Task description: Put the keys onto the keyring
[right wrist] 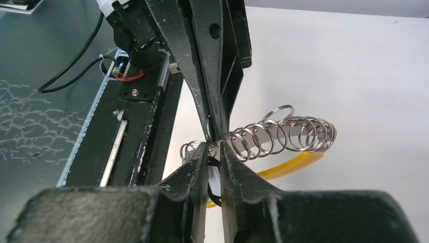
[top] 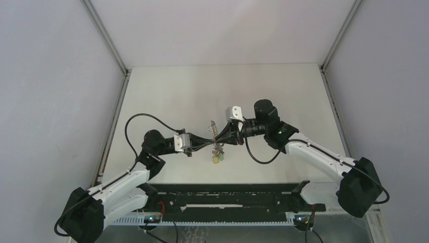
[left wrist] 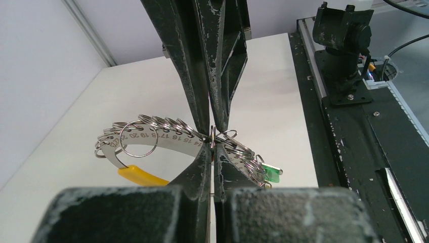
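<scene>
The keyring (top: pixel 216 142) hangs above the table between my two grippers. In the left wrist view it is a curved, numbered silver band (left wrist: pixel 162 139) strung with several small split rings, with a yellow end (left wrist: pixel 141 175) and a green tag (left wrist: pixel 270 173). My left gripper (left wrist: pixel 213 144) is shut on one thin ring of it. My right gripper (right wrist: pixel 212 148) meets it tip to tip and is open a crack; something black shows between the fingers. No key can be clearly seen. The rings (right wrist: pixel 283 134) run from back to front.
The black rail (top: pixel 227 195) with the arm bases runs along the near edge of the table. Grey walls stand to the left, right and back. The white tabletop (top: pixel 283 91) lies beneath the held bunch.
</scene>
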Controlling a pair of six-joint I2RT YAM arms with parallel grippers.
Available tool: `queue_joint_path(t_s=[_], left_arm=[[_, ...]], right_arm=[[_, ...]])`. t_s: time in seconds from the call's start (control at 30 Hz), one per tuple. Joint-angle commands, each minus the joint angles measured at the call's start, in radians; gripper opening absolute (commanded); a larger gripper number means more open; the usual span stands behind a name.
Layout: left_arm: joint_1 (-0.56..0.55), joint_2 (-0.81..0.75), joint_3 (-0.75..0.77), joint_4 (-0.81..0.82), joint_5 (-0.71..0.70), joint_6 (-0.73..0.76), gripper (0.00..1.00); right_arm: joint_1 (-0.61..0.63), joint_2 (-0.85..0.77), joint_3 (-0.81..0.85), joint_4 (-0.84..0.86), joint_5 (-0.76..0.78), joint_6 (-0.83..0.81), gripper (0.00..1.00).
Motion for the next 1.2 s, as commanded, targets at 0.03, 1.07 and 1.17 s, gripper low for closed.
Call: queue_joint_path(t_s=[0.03,1.07,1.17], left_arm=[[-0.007,0.003,0.004,0.072,0.025,-0.005,0.0],[-0.014,0.004,0.031,-0.077,-0.039,0.079,0.33],[-0.017,0.019,0.041,-0.077,-0.035,0.073,0.35]], right_arm=[[0.0,-0.002,0.052,0.034,-0.029,-0.003,0.14],[0.049,0.053,0.337,-0.679,0.353,-0.273,0.0],[0.076,0.07,0.366,-0.729,0.405,-0.29,0.0]])
